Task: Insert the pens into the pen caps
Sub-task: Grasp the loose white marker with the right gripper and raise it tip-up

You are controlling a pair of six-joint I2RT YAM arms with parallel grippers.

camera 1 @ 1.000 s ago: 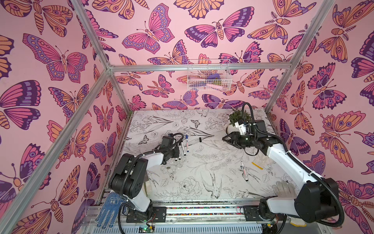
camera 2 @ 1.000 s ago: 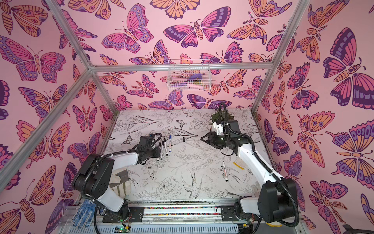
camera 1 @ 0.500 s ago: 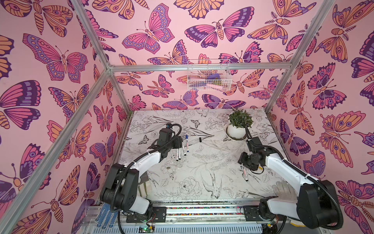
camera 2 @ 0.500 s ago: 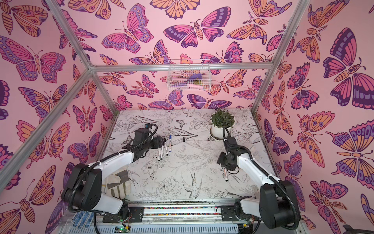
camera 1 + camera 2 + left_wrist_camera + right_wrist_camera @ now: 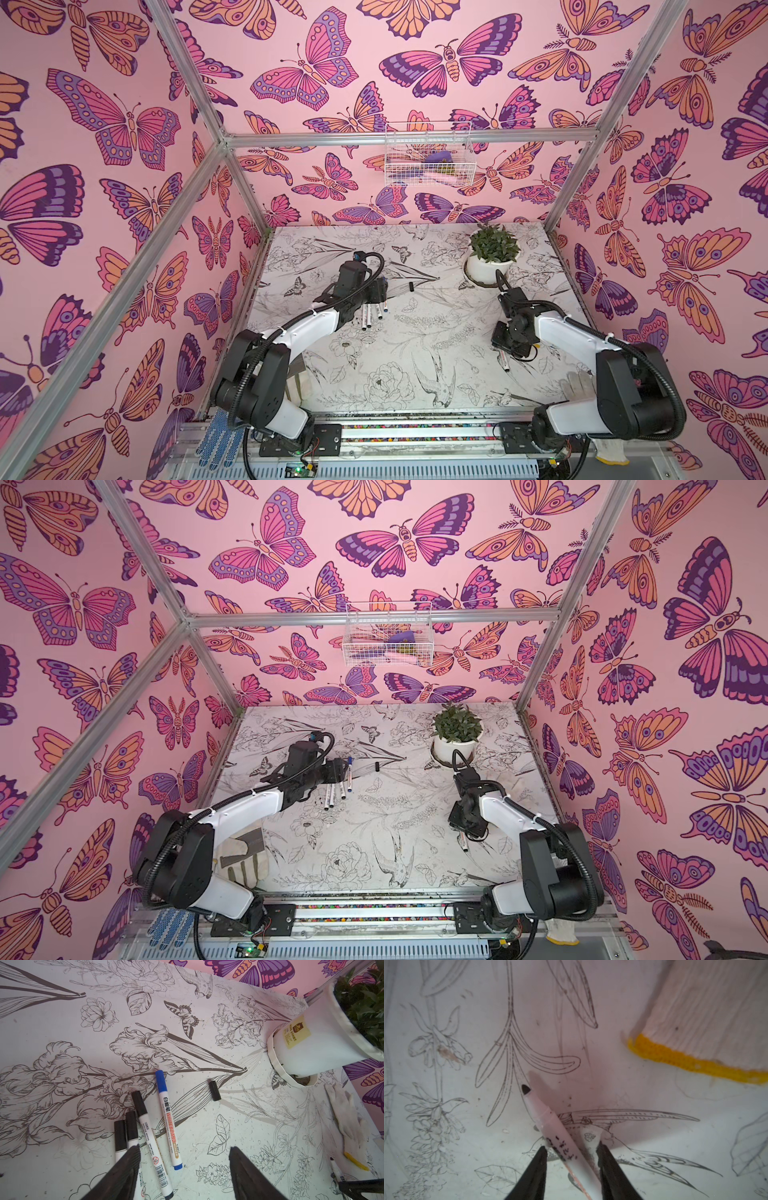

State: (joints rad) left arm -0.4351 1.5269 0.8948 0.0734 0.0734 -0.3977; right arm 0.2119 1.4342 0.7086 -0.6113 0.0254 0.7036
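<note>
Since a second ago my right end effector (image 5: 571,1145) has swung away from the plant pot (image 5: 311,1043) and come down over the uncapped pen (image 5: 550,1122), while my left end effector (image 5: 184,1148) has lifted off the four capped pens (image 5: 145,1126) and spread its jaws, empty. That pen lies flat on the desk (image 5: 415,353), slanting between my right jaws with its dark tip pointing out ahead of them. The jaws stand part-closed either side of the barrel with desk showing on one side, so I judge it not yet pinched. I take it across the barrel so the tip is free to meet the loose black cap (image 5: 215,1091), which lies alone ahead of my left jaws, just beyond the capped row. Ahead of the tip there is open room. The glove (image 5: 706,1022) with its yellow cuff lies near on one side, clear of the jaws. Between both end effectors the desk is bare but for the loose cap, so I expect an easy carry across.
</note>
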